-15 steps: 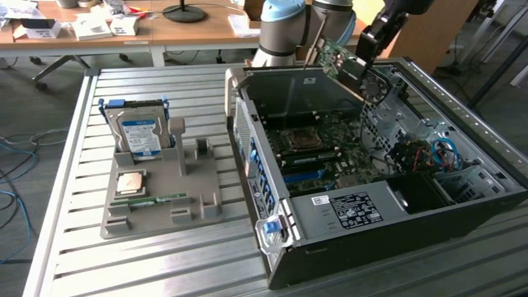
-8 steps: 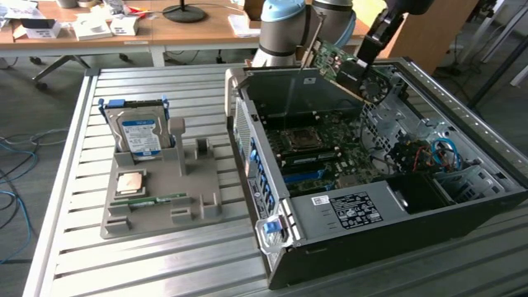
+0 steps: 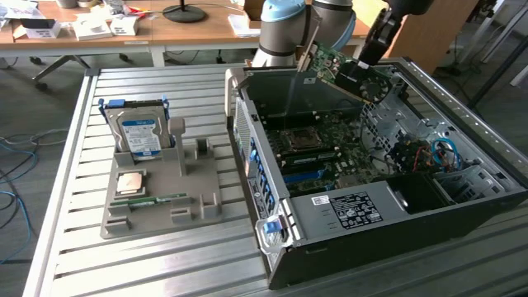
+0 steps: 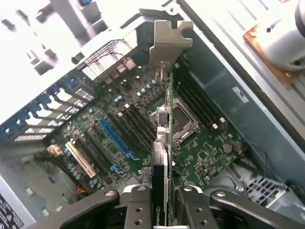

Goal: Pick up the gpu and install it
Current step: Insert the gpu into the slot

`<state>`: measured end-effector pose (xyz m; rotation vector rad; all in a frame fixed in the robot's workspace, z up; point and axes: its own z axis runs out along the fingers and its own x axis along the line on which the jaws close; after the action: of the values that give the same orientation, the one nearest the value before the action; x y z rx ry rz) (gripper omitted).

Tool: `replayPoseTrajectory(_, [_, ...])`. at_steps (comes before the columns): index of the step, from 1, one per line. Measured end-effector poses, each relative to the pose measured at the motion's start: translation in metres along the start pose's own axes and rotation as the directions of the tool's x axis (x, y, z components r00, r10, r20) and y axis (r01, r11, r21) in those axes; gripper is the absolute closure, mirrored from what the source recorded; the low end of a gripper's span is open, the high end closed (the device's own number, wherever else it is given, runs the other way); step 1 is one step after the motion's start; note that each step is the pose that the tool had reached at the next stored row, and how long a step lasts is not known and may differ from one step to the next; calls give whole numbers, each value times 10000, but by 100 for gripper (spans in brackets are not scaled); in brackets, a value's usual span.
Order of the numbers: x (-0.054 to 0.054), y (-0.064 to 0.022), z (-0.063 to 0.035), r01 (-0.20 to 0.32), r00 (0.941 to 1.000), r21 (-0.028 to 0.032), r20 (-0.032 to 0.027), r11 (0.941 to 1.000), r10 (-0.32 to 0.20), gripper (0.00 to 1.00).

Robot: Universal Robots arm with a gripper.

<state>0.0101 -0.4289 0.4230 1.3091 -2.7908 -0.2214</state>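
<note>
Exterior view: the hand point(image 3: 361, 73) holds the gpu point(image 3: 330, 59) in the air above the far end of the open computer case point(image 3: 396, 238), clear of the motherboard point(image 3: 322, 145). The card is tilted, with its silvery end bracket point(image 3: 307, 52) toward the exterior view's left.

Wrist view: the hand point(image 4: 164, 202) is closed partway, and its fingers point(image 4: 138, 205) clamp the gpu point(image 4: 164, 124) from both sides. The card is seen edge-on, with the bracket point(image 4: 169, 40) at the end away from the hand. Below the card lie the motherboard point(image 4: 205, 148), a blue slot point(image 4: 114, 138) and the processor socket point(image 4: 183, 119). The card touches none of them.

On the slatted tabletop point(image 3: 148, 266), well apart from the case toward the exterior view's left, a grey holder point(image 3: 157, 216) carries an upright hard drive point(image 3: 140, 133) and a flat green memory stick point(image 3: 153, 200).
</note>
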Motion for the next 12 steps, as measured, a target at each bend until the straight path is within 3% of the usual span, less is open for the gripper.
replayPoseTrajectory(6, [0, 0, 3, 1065, 9942, -24, -162, 9943, -1065, 74])
replayPoseTrajectory(12, [0, -1, 5, 2126, 9766, -66, -321, 9771, -2127, 74])
